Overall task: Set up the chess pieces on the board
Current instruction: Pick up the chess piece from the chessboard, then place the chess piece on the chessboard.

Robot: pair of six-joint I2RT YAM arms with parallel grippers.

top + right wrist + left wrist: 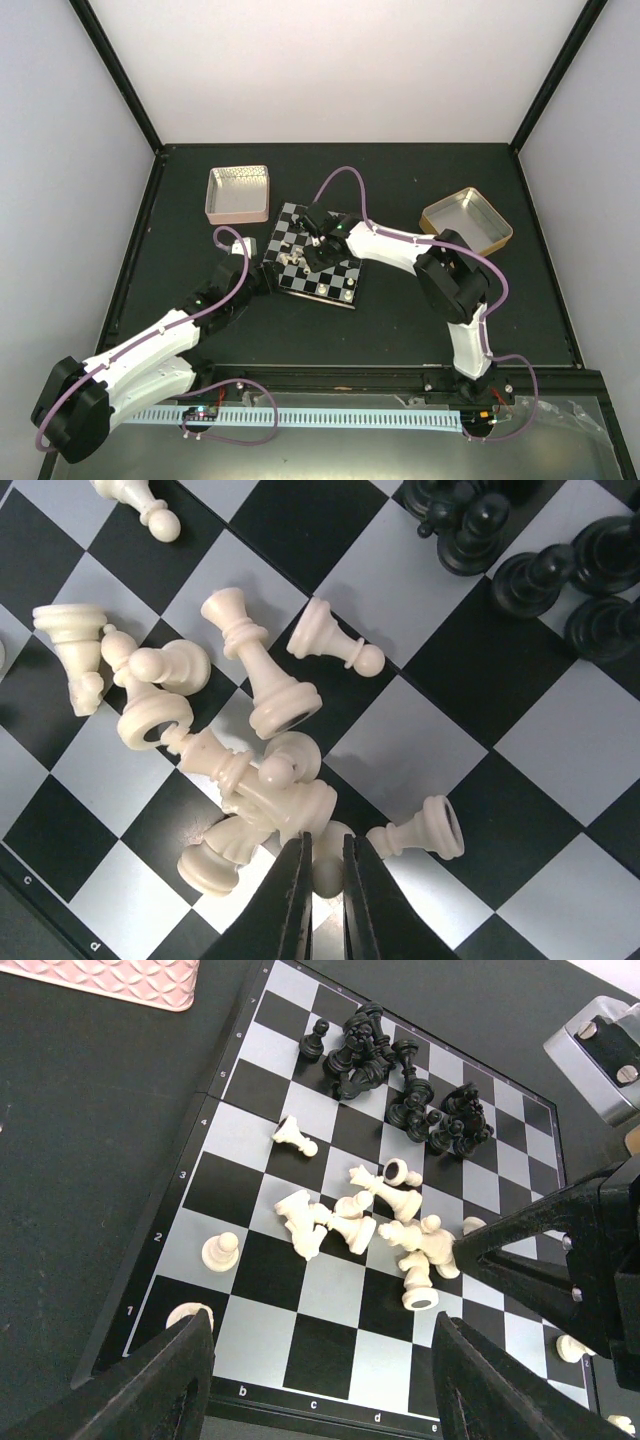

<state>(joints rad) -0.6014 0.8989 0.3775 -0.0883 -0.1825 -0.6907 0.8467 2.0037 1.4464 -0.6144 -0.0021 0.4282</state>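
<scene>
- Top external view: the board [315,256] lies tilted near the middle of the dark table [400,310]. It sits between a pink tin [238,193] at its far left and a gold tin [467,222] well off to its right. The right gripper [318,252] is down over the board's middle. The left gripper [262,276] sits just beside the board's near-left edge.
- Left wrist view: the left gripper [325,1380] has its fingers [180,1385] spread wide over the board's near edge, with nothing between them. The white pieces [380,1222] mostly lie toppled in a heap at mid-board. One white pawn [220,1251] stands apart near the left edge. The black pieces [400,1085] cluster further up. The right gripper's dark tip [480,1252] reaches the heap from the right.
- Right wrist view: the right gripper [326,842] has its fingers [295,900] drawn nearly together. They pinch a white piece [327,868] at the near side of the heap, over the board's squares.
</scene>
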